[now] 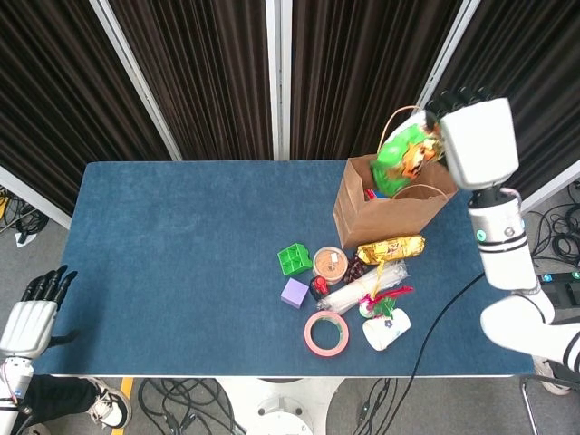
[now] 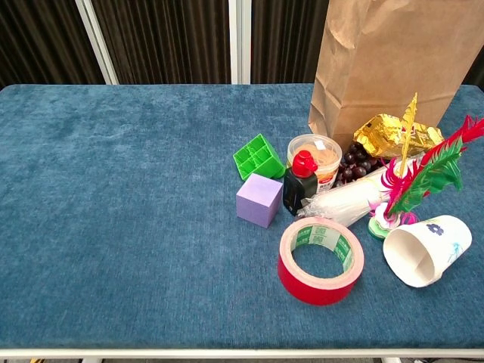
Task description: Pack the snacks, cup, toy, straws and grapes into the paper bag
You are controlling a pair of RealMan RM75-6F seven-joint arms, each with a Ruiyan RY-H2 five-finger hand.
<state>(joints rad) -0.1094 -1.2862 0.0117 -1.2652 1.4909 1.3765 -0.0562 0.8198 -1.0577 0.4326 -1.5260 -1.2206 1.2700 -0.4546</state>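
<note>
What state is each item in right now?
Paper bag: upright, open.
Green snack: held over the bag by the right robot hand.
Gold snack: lying on the table.
Cup: tipped on its side.
Straws: bundled, lying flat.
Grapes: on the table by the bag.
Tape: lying flat.
Left robot hand: empty, off the table.
</note>
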